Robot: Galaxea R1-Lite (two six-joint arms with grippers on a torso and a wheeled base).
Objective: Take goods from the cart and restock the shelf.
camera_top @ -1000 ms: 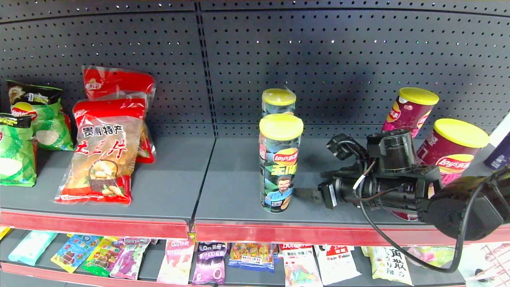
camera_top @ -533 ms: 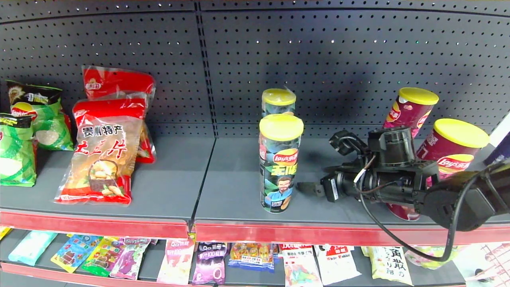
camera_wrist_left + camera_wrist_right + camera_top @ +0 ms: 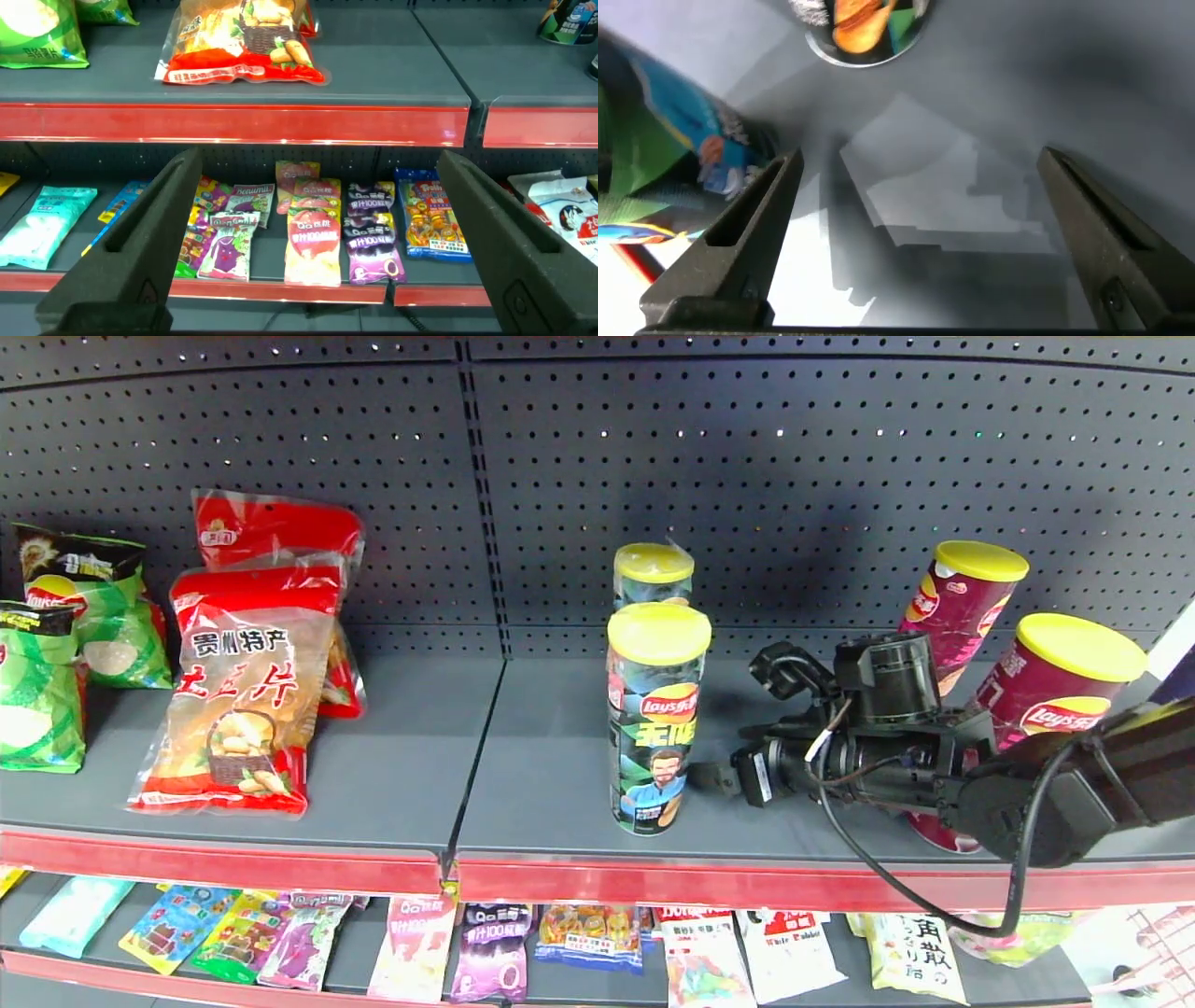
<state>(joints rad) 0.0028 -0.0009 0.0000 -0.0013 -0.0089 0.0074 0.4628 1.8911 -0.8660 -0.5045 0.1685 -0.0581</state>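
On the grey shelf (image 3: 551, 803) a dark chip can with a yellow lid (image 3: 658, 719) stands upright, a second like it (image 3: 653, 574) behind. My right gripper (image 3: 711, 777) lies low over the shelf just right of the front can, pointing at it and apart from it. In the right wrist view the gripper (image 3: 924, 243) is open with bare shelf between its fingers (image 3: 738, 243), and the can's base (image 3: 864, 19) lies ahead. My left gripper (image 3: 322, 252) is open and empty, facing the shelf's red front edge (image 3: 234, 121).
Two maroon cans (image 3: 962, 593) (image 3: 1064, 681) stand behind my right arm. Red bags (image 3: 243, 691) and green bags (image 3: 42, 681) sit on the shelf's left part. Several small packets (image 3: 588, 933) line the lower shelf. Bare shelf lies between the red bags and the dark can.
My right gripper has shifted a little left toward the dark can. The cans and bags have not moved.
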